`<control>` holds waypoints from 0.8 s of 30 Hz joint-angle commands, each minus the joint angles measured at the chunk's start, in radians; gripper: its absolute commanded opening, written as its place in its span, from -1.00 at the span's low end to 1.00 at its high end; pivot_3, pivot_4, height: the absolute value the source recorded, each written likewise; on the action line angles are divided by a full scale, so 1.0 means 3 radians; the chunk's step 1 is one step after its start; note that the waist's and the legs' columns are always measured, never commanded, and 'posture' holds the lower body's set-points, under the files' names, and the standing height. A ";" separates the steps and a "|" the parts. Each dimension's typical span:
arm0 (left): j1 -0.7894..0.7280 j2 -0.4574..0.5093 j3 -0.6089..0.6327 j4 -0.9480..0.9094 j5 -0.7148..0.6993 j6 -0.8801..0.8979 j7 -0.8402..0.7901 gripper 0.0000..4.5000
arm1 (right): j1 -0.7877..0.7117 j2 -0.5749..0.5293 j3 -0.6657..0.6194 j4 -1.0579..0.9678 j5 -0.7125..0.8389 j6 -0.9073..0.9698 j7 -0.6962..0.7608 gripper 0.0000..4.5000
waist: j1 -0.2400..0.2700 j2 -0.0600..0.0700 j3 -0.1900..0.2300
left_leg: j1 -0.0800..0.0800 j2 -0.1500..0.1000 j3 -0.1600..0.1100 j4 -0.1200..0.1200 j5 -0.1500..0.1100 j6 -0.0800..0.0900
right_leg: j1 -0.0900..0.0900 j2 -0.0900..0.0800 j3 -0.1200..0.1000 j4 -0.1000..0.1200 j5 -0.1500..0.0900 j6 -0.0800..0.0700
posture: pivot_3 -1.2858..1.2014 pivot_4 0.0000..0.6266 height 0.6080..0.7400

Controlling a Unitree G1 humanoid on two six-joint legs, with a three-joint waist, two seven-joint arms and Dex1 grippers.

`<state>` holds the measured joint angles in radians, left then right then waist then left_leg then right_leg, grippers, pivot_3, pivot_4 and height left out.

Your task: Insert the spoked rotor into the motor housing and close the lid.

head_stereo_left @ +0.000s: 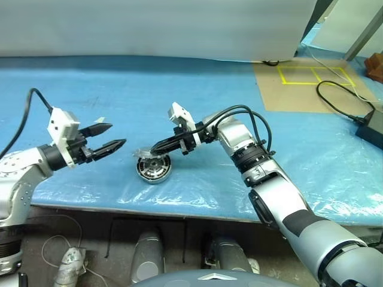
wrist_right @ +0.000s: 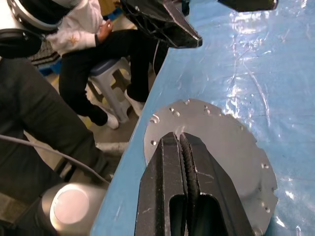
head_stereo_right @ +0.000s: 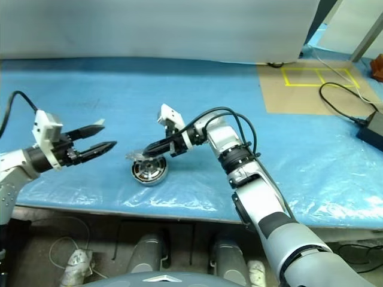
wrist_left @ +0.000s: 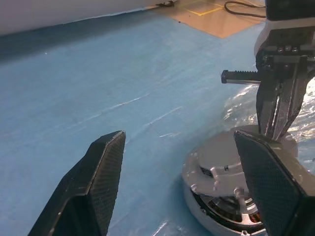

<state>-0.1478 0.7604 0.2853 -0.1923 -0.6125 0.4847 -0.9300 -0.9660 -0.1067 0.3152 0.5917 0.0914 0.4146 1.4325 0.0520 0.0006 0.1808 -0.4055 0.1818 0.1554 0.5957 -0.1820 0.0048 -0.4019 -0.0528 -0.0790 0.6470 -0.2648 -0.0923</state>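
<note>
Bench [head_stereo_left: 197, 89]: covered in blue sheeting.
Motor housing [head_stereo_left: 153, 169]: near the bench's front edge, copper windings visible at its side.
Lid [wrist_right: 221, 147]: grey disc tilted over the housing.
Right hand [head_stereo_left: 157, 148]: fingers pressed together, tips over the lid.
Left hand [head_stereo_left: 114, 135]: fingers spread, empty, apart from the housing.
Person [wrist_right: 93, 54]: seated beyond the bench edge.

Head stereo pair looks forward and down over the blue table [head_stereo_left: 179, 89]. Each wrist camera sits close, looking along its fingers. All views share the motor housing [head_stereo_left: 153, 169] area.
</note>
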 commanded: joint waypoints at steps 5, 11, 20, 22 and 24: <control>-0.0117 -0.0024 -0.0058 -0.0013 0.0086 -0.0101 0.0030 0.65 | 0.0308 -0.0146 0.0286 0.0086 -0.0276 -0.0397 -0.0205 -0.99 | -0.0008 0.0001 -0.0001 | 0.0001 -0.0001 0.0000 0.0000 0.0000 0.0000 | 0.0001 0.0000 0.0000 -0.0001 0.0000 0.0001 | 0.03 -0.52 1.00; -0.0168 -0.0063 -0.0116 0.0012 0.0125 -0.0118 0.0020 0.65 | 0.0360 -0.0201 0.0388 0.0314 -0.0413 -0.0683 -0.0324 -0.99 | -0.0021 0.0003 -0.0001 | 0.0040 0.0000 0.0000 -0.0003 -0.0004 0.0005 | 0.0037 0.0000 0.0003 -0.0002 0.0000 0.0000 | 0.03 -0.52 1.00; -0.0110 -0.0106 -0.0142 -0.0083 0.0106 -0.0097 0.0029 0.65 | 0.0147 -0.0198 -0.0178 -0.0243 0.0224 -0.0130 -0.0281 -0.99 | 0.0003 0.0004 0.0001 | 0.0059 -0.0003 0.0000 -0.0014 -0.0007 0.0009 | 0.0055 0.0001 0.0005 -0.0016 -0.0001 0.0001 | 0.03 -0.52 1.00; -0.0102 -0.0116 -0.0149 -0.0108 0.0089 -0.0087 0.0023 0.65 | 0.0146 -0.0252 -0.0254 -0.0469 0.0322 -0.0026 -0.0280 -0.99 | 0.0005 0.0003 0.0000 | 0.0041 -0.0003 0.0000 -0.0015 -0.0004 0.0005 | 0.0040 0.0001 0.0004 -0.0016 -0.0001 0.0001 | 0.03 -0.52 1.00; -0.0098 -0.0131 -0.0158 -0.0121 0.0090 -0.0082 0.0027 0.65 | 0.0220 -0.0312 -0.0284 -0.0721 0.0388 0.0048 -0.0307 -0.99 | 0.0004 0.0002 -0.0001 | 0.0023 -0.0004 0.0000 -0.0015 0.0005 0.0012 | 0.0024 0.0001 0.0003 -0.0016 0.0000 0.0001 | 0.03 -0.52 1.00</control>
<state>-0.1800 0.7218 0.2305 -0.1913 -0.5713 0.4673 -0.9218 -0.8970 -0.1950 0.2514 0.4566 0.1669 0.4098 1.3454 0.0532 0.0011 0.1806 -0.4003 0.1807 0.1555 0.5913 -0.1803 0.0084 -0.3963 -0.0526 -0.0784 0.6420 -0.2647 -0.0918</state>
